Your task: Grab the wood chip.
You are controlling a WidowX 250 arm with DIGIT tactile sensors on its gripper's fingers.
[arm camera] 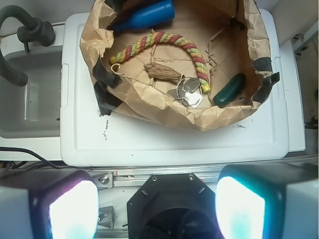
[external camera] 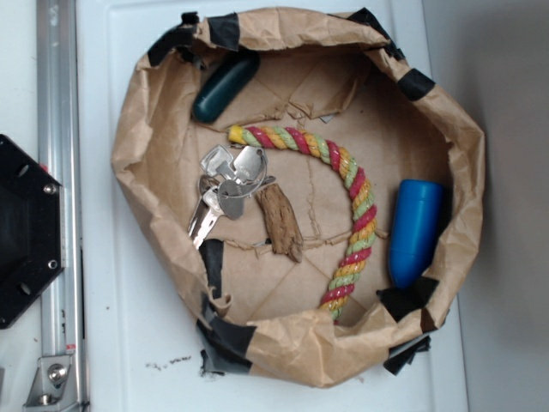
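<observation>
The wood chip (external camera: 280,221) is a rough brown chunk lying on the floor of a brown paper bowl (external camera: 133,180), between a bunch of silver keys (external camera: 226,187) and a multicoloured rope (external camera: 353,193). In the wrist view the wood chip (arm camera: 162,72) lies far ahead inside the paper bowl (arm camera: 149,107). My gripper (arm camera: 157,209) is open and empty, its two fingers wide apart over the black robot base (arm camera: 169,209), well short of the bowl. The gripper does not show in the exterior view.
A blue cylinder (external camera: 415,230) lies at the bowl's right side and a dark green one (external camera: 225,86) at its top left. The bowl stands on a white lid (arm camera: 174,142). A metal rail (external camera: 56,206) and the black base (external camera: 26,232) are at the left.
</observation>
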